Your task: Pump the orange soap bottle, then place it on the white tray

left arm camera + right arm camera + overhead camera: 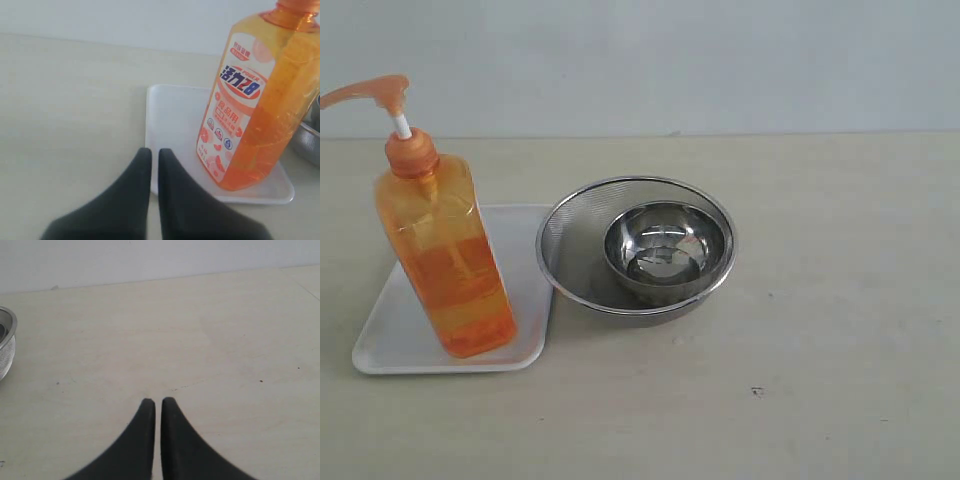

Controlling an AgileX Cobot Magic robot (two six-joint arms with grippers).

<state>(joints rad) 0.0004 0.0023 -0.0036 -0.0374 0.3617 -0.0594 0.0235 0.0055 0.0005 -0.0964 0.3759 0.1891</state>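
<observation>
Soap bottle stands upright on the white tray, just beside a mesh strainer holding a steel bowl. Both left fingers and right fingers are pressed together, empty.

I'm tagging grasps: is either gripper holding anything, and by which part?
Nothing is held. The left gripper and right gripper are shut and empty; the bottle stands alone on the tray.

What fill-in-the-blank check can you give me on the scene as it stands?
1. On the white tray stands the ____ soap bottle.
2. The steel bowl sits in the mesh strainer, which lies to the tray's ____ in the exterior view.
3. The left pincer and right pincer are both ____, holding nothing.
Missing: orange; right; shut.
</observation>
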